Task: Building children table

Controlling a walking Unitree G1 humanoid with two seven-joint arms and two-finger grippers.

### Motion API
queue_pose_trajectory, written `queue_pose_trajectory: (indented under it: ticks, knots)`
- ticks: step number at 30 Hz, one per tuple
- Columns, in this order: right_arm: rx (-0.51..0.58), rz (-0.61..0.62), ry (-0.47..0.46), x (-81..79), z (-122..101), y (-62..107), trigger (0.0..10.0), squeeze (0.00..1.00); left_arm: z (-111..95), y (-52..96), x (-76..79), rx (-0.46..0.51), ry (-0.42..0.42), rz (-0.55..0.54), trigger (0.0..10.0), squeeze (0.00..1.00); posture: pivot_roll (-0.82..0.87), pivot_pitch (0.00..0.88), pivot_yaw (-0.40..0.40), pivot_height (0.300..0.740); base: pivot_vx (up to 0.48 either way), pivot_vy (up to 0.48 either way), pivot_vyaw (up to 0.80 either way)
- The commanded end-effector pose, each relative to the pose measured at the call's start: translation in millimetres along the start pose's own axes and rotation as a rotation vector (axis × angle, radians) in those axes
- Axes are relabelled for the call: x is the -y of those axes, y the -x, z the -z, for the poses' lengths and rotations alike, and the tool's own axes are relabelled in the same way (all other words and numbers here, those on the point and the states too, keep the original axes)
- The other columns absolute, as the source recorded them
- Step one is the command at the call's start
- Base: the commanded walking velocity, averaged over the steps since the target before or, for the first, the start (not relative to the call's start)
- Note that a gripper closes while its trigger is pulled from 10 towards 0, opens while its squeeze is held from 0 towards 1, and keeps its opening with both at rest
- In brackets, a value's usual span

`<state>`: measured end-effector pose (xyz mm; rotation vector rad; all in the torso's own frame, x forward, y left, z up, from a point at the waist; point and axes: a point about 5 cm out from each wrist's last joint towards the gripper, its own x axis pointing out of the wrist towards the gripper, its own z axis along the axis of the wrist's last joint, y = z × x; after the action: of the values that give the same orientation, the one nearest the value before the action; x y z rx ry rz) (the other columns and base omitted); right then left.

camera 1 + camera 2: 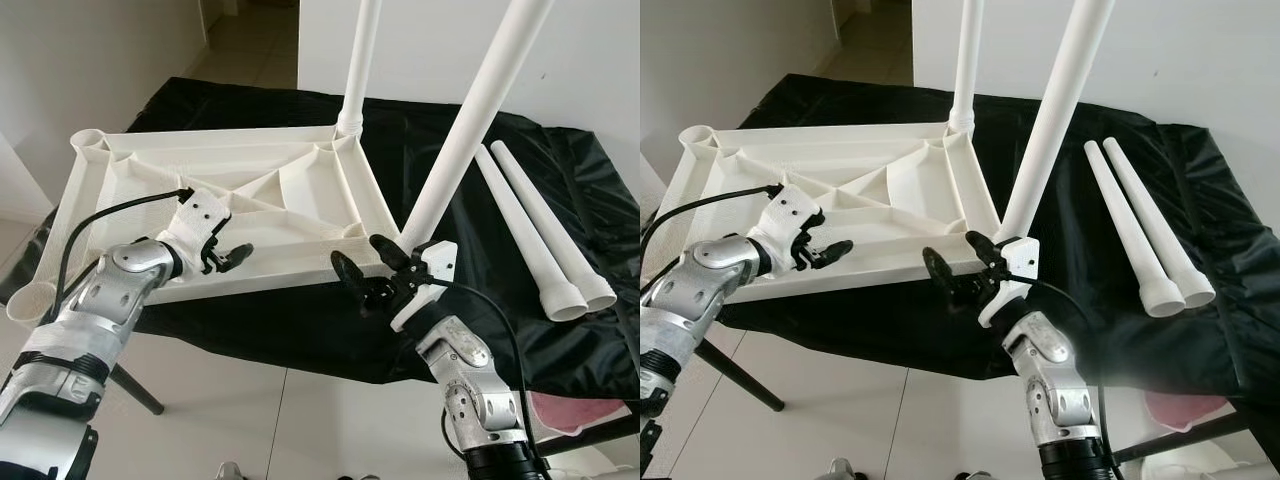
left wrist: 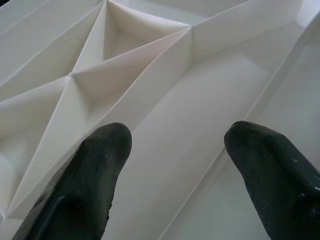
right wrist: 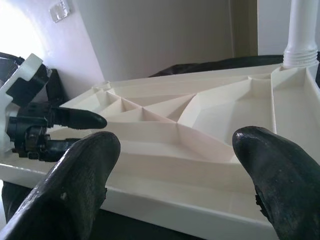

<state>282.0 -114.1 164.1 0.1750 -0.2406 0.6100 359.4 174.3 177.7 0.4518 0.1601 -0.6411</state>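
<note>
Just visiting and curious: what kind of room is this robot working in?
Probably a room in a home: pale floor tiles, plain white walls, and a work surface draped in black cloth holding an upturned white table top and loose legs.

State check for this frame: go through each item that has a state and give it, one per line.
Tabletop: upside down, ribs up.
Far leg: upright in its socket.
Near leg: at its corner, upright.
Spare legs: lying loose on black cloth.
Left gripper: open.
Right gripper: open.

White walls (image 1: 90, 60), pale tiled floor (image 1: 260, 420), black cloth (image 1: 560, 200) over work surface.
</note>
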Motion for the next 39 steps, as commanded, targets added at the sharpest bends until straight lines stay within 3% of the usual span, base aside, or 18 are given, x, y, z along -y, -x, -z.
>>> queue_pose_trajectory:
  ticks: [1, 7, 19, 21, 27, 31, 37, 39]
  knots:
    - [-0.003, 0.011, 0.004, -0.8, 0, 1.0, 10.0, 0.0, 3, -4.8, 9.7, -0.009, 0.019, 0.105, 10.0, 0.0, 0.04, 0.093, -0.001, 0.74, 0.0, 0.0, 0.0]
    - [0.005, 0.037, 0.016, 1.1, -2, 1.6, 10.0, 0.0, 4, -7.6, 15.8, -0.007, 0.043, 0.196, 10.0, 0.0, 0.02, 0.081, 0.012, 0.74, 0.0, 0.0, 0.0]
    - [0.008, 0.057, 0.037, 4.1, -6, 0.1, 10.0, 0.0, 1, -11.1, 10.7, -0.014, 0.033, 0.217, 10.0, 0.0, 0.01, 0.074, 0.016, 0.74, 0.0, 0.0, 0.0]
    - [0.005, 0.06, 0.041, 4.3, -6, 0.5, 10.0, 0.0, 4, -6.7, 15.3, -0.018, 0.036, 0.296, 10.0, 0.0, 0.01, 0.077, 0.018, 0.74, 0.0, 0.0, 0.0]
    - [-0.005, 0.057, 0.041, 4.0, -5, 1.3, 10.0, 0.0, 9, -4.3, 18.8, -0.042, 0.022, 0.341, 10.0, 0.0, 0.01, 0.094, 0.016, 0.74, 0.0, 0.0, 0.0]
    - [-0.006, 0.062, 0.043, 4.8, -6, 2.1, 10.0, 0.0, 4, -0.2, 20.9, -0.007, 0.026, 0.383, 10.0, 0.0, 0.01, 0.105, 0.018, 0.74, 0.0, 0.0, 0.0]
    - [-0.014, 0.069, 0.043, 4.2, -3, 3.0, 10.0, 0.0, 5, -7.1, 5.4, -0.049, 0.054, 0.239, 10.0, 0.0, 0.02, 0.11, 0.017, 0.74, 0.0, 0.0, 0.0]
    - [-0.013, 0.063, 0.039, 2.3, -3, 0.9, 10.0, 0.0, 11, -13.2, -2.0, -0.118, 0.084, 0.138, 10.0, 0.0, 0.02, 0.106, 0.017, 0.74, 0.0, 0.0, 0.0]
